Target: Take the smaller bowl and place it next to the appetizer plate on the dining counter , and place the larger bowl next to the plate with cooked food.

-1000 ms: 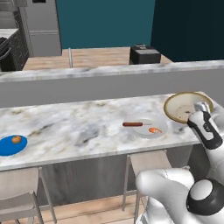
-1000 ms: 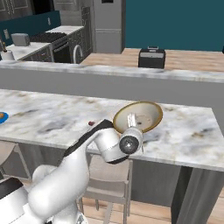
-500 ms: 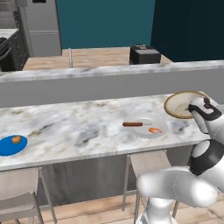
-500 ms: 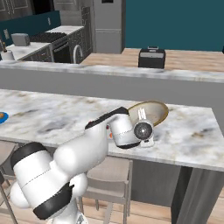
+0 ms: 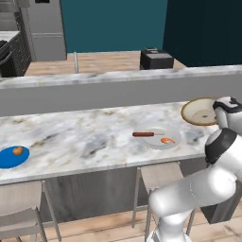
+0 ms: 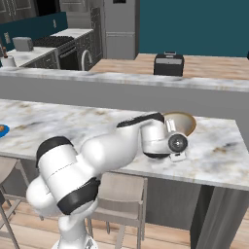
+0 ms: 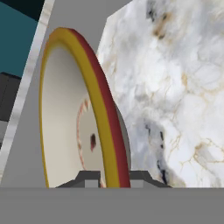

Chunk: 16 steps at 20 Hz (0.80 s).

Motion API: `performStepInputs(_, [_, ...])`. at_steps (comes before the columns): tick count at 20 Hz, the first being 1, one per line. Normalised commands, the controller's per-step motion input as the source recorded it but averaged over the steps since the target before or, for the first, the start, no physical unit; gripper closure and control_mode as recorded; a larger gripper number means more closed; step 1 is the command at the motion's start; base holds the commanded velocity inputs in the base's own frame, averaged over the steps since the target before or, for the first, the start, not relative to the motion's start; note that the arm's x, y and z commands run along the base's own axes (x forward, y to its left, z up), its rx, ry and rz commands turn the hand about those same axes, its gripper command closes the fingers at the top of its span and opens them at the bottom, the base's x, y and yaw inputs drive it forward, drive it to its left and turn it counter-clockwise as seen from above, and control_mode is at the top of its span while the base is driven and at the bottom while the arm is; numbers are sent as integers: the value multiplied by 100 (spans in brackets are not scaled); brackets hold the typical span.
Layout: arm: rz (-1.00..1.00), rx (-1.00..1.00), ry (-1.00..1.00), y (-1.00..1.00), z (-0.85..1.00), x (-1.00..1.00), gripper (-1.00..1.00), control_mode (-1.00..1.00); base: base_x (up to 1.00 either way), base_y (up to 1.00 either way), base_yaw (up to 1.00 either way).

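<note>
Teal wall [image 5: 113,23] at back, darker panel [image 5: 203,28] to its right. Steel fridge [image 5: 45,28] at left base view's upper left, dark oven range [image 6: 73,53] beside it in right base view. Far wood floor shows behind a black toaster [image 5: 156,59] and a thin faucet [image 5: 75,61]. Grey raised ledge [image 5: 118,90] runs across in front of it, light rim on top. Pale stools [image 5: 160,177] tucked under the near overhang, another at lower left [image 5: 19,201]. Wood plank floor [image 5: 94,229]. Grey base panel [image 5: 90,191] behind stools. Marble worktop [image 6: 24,53] far left with a small appliance [image 6: 22,44]. Even flat light, no hard shadows
</note>
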Motion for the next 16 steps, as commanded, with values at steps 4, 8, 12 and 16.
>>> performStepInputs(4, [0, 0, 0, -1, -38, 20, 100, -100, 0, 0, 0])
performStepInputs(8, [0, 0, 5, -6, -32, 0, 100, -100, 0, 0, 0])
performStepInputs(12, [0, 0, 8, -5, -35, 0, 100, -100, 0, 0, 0])
performStepInputs(16, [-1, 0, 13, -13, -21, 9, 100, -100, 0, 0, 0])
